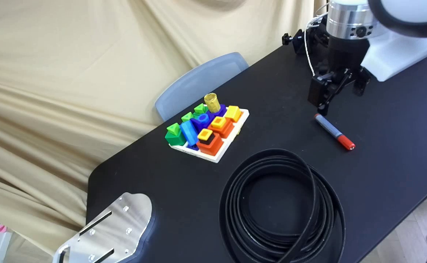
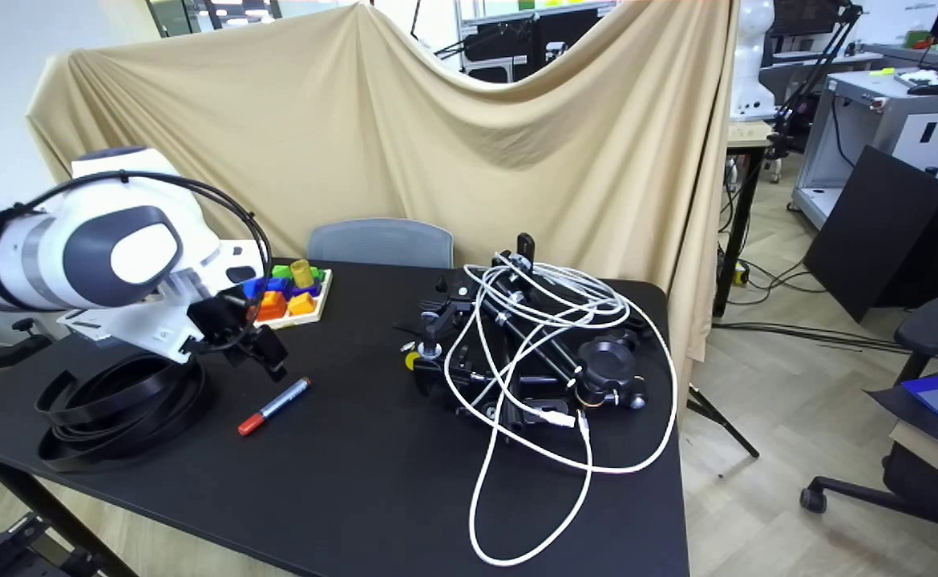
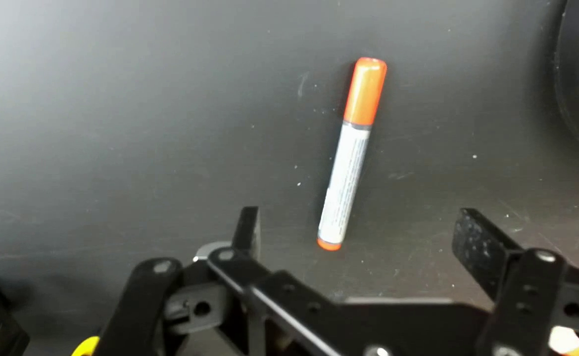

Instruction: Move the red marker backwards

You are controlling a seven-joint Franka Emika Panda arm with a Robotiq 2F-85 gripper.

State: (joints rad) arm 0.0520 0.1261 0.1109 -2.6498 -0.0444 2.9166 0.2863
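Note:
The red marker lies flat on the black table, with a blue-grey barrel and a red cap. It shows in both exterior views (image 1: 331,128) (image 2: 275,407) and in the wrist view (image 3: 347,163). My gripper is open and empty above the table, near the end of the marker away from the cap. It shows in both exterior views (image 1: 341,100) (image 2: 264,357) and in the wrist view (image 3: 358,217). In the wrist view the marker's barrel end reaches between the spread fingertips, nearer the left finger. The cap points away from the gripper. No contact is visible.
A black cable coil (image 1: 231,204) lies near the marker's cap side. A multicoloured toy set (image 1: 210,142) stands further along the table. A metal plate (image 1: 126,219) shows in an exterior view. Black clamps and stands with a white cable (image 2: 509,344) lie at the table's far end.

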